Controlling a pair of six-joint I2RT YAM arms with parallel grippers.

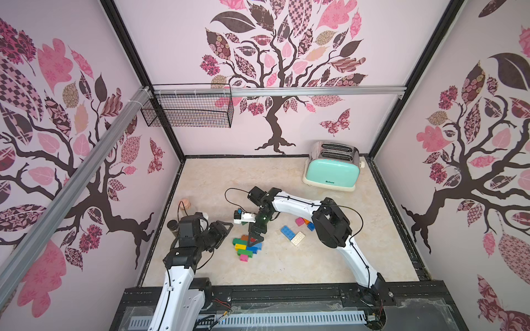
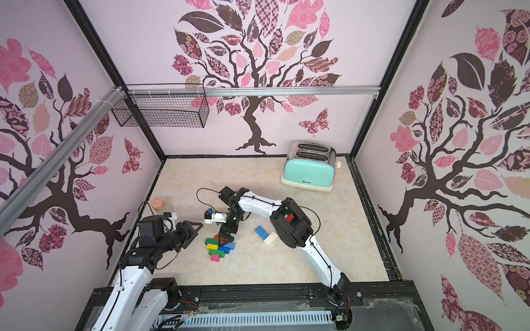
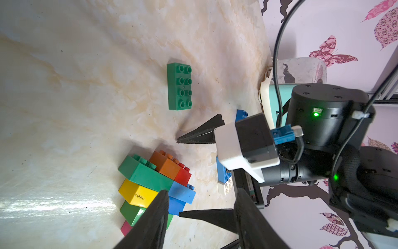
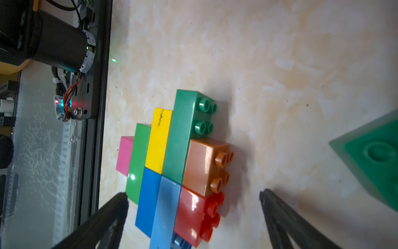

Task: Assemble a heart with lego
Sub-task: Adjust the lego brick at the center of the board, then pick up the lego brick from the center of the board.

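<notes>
Your left fingers (image 3: 150, 220) hang apart with nothing in them, near the half-made heart (image 1: 246, 248) of green, yellow, blue, pink, orange and red bricks on the worktop (image 1: 286, 272). Your right fingers (image 4: 103, 220) stand wide apart, one on each side of the heart, gripping nothing. You look about half done: a loose green brick (image 3: 179, 86), then a blue brick (image 1: 287, 232), a white brick (image 1: 298, 238) and a pink brick (image 1: 300, 221) to the right, are not joined on yet.

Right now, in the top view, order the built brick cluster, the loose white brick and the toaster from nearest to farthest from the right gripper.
1. Built brick cluster: directly beneath the open right gripper.
2. White brick: off to the gripper's right, beside a blue brick.
3. Toaster: far back, right corner.
</notes>
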